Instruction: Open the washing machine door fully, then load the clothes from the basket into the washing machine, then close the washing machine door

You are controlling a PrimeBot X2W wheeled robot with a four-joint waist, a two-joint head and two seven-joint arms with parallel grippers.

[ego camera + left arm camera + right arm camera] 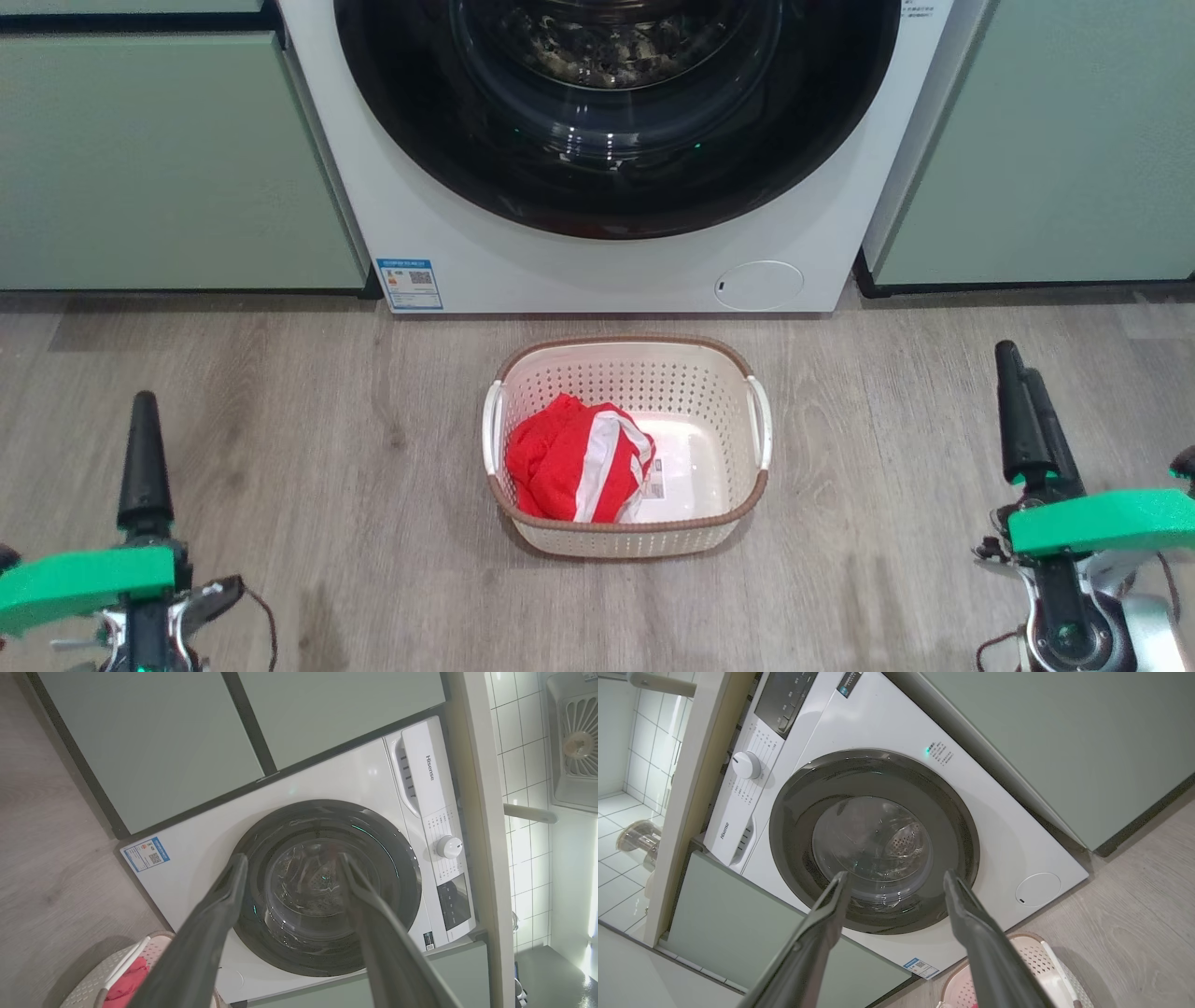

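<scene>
Nothing of the task is judged to be done yet. The washing machine door is seen shut, flush against the white front of the washing machine, so all three steps are left: the opening, the loading and the closing.

The basket is set on the wooden floor just before the machine's lower edge, under the door. The clothes are bundled at the left end of the basket, against its left wall and near corner; the right part of its bottom is bare.

The left gripper and the right gripper are held with fingers spread wide and nothing between them, each low to its own side and well apart from the basket.

Bare floor is left on both sides of the basket, so approach room is ample. The machine is boxed in by green cabinets on either side. No handle or hinge can be made out, so the swing side cannot be told. The door's arc is judged to pass above the basket's brown rim, and that clearance should be watched.
</scene>
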